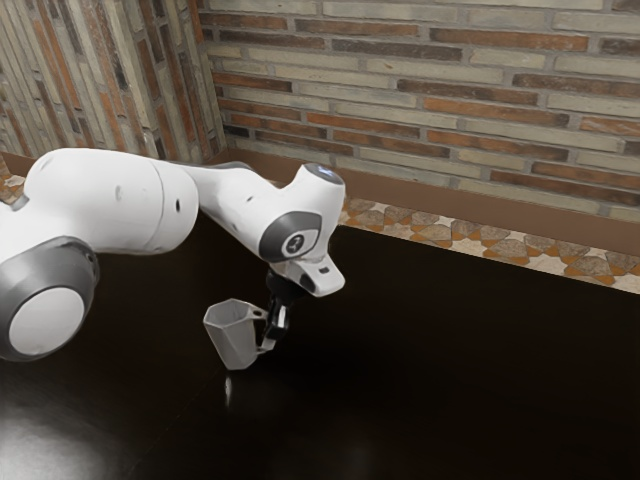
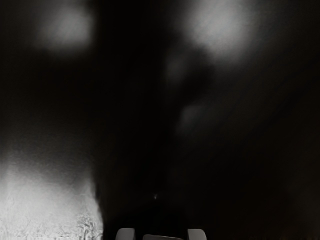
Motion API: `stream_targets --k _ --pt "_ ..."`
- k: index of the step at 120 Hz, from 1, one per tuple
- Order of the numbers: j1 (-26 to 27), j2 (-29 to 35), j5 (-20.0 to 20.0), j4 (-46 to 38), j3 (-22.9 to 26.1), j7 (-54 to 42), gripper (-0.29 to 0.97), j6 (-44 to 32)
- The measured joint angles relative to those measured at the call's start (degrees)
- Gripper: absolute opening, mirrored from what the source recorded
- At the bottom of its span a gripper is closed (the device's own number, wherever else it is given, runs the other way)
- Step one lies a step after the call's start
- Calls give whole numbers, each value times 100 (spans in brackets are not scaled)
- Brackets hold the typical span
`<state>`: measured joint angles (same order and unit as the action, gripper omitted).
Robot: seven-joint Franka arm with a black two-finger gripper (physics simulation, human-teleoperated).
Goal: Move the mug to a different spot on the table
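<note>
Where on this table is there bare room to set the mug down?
The widest bare patch is the table toward the exterior view's right, between the mug and the tiled floor by the brick wall. The stretch along that view's lower edge is bare too. It is crowded at the exterior view's left, under the arm.

mug (image 1: 232,335): 1, grey, faceted sides
mug handle (image 1: 266,342): 1
arm (image 1: 150,215): 1, white
gripper (image 1: 275,320): 1, black
table (image 1: 450,370): 1, dark top
brick walls (image 1: 420,90): 2, joined at one corner
patterned floor strip (image 1: 520,250): 1
</note>
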<state>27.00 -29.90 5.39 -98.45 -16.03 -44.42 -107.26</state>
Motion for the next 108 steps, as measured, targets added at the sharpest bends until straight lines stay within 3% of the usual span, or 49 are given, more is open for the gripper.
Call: stream_targets --k 92,100,108 --pt "-130 -63 208 60 -101 293 1 -239" --pt "-133 -79 202 61 -101 298 7 -255" --pt "-133 -93 195 61 -101 300 20 -273"
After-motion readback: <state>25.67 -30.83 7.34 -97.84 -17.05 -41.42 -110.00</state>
